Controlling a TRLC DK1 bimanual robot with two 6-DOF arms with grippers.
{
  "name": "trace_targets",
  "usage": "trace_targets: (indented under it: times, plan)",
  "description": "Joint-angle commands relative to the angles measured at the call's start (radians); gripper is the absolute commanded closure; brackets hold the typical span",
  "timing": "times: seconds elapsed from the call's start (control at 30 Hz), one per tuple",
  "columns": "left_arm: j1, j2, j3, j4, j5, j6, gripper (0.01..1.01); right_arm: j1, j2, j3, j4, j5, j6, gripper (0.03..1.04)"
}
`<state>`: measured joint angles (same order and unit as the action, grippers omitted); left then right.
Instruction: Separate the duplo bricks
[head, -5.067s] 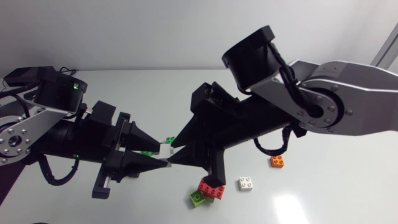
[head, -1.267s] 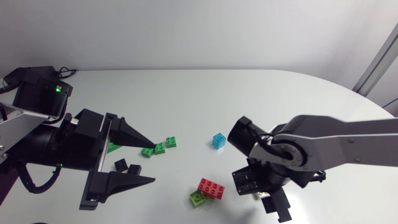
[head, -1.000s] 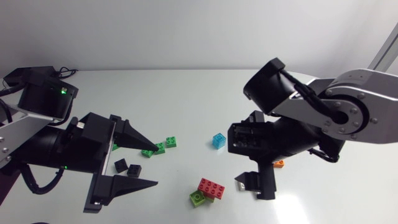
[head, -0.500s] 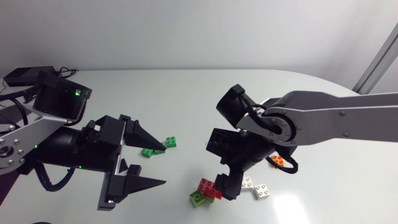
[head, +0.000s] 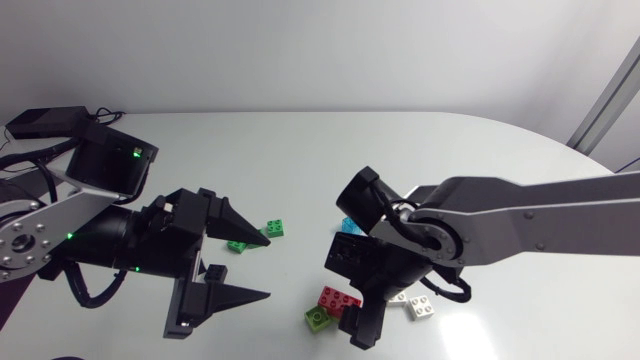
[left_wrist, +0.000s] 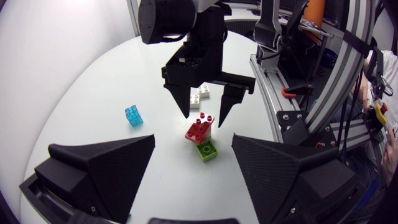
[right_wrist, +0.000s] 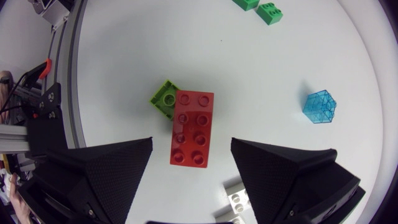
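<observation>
Stack: the red brick (right_wrist: 191, 127) sits on the lime brick (right_wrist: 163, 98) and overhangs it. The 2 are not yet parted and lie toward the near edge of the table (head: 300, 160), about midway along it.
Right gripper (left_wrist: 204, 119): spread wide and holding nothing. It hangs over the stack with 1 finger on each side of the red brick and seems to touch neither brick.
Left gripper (head: 262, 268): wide and empty, toward the table's left edge, pointing at the stack.
Done: 2 white bricks (head: 418, 306) lie loose just beside the stack. The blue cube (right_wrist: 321, 106) stands alone nearer the table's middle.
Unclear: 2 green bricks (head: 255, 237) lie edge to edge; I cannot tell whether they are joined.
Left: probably this 1 stack, by pinching red and holding lime.
</observation>
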<state>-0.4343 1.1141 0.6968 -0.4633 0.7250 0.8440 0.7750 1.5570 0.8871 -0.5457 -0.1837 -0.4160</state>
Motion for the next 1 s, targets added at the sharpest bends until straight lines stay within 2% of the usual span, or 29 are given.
trace_targets:
  times: [0.0, 0.03, 0.1, 0.37, 0.57, 0.7, 0.97]
  plan:
    - [-0.009, 0.021, 0.007, 0.009, -0.006, -0.016, 0.169, 0.013, 0.032, -0.031, 0.012, 0.0, 0.029, 0.16]
    - [-0.012, 0.024, 0.007, 0.009, -0.007, -0.017, 0.169, 0.015, 0.038, -0.034, 0.02, 0.001, 0.029, 0.16]
    - [-0.018, 0.026, 0.007, 0.012, -0.012, -0.02, 0.169, 0.023, 0.046, -0.04, 0.036, 0.01, 0.034, 0.24]
    - [-0.038, 0.043, 0.009, 0.029, -0.032, -0.029, 0.169, 0.024, 0.069, -0.046, 0.076, 0.039, 0.036, 0.81]
    - [-0.055, 0.064, 0.01, 0.058, -0.047, -0.04, 0.169, -0.036, -0.005, -0.056, 0.067, 0.058, 0.011, 0.81]
    - [-0.087, 0.082, -0.006, 0.153, -0.101, -0.085, 0.17, -0.109, -0.061, -0.039, 0.056, 0.038, 0.016, 0.81]
    - [-0.228, 0.128, -0.065, 0.436, -0.322, -0.191, 0.17, -0.292, -0.095, 0.081, 0.023, -0.192, 0.12, 0.81]
